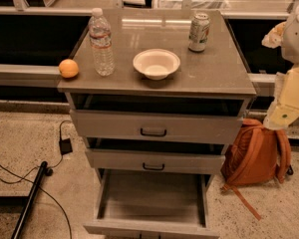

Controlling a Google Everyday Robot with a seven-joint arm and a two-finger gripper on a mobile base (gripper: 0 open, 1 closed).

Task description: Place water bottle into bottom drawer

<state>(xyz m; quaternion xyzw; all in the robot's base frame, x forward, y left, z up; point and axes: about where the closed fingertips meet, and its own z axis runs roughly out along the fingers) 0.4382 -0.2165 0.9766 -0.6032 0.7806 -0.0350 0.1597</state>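
Note:
The water bottle is a clear ribbed bottle with a white cap and a red-and-white label. It stands upright on the left side of the grey cabinet top. The bottom drawer is pulled out wide; its shallow grey tray looks empty. My arm comes in at the right edge of the view, beside the cabinet. My gripper is up at the far right, well above the cabinet top and well away from the bottle.
An orange sits at the top's left front corner. A white bowl is in the middle and a green-and-white can at the back right. The two upper drawers are slightly ajar. An orange backpack and cables lie on the floor.

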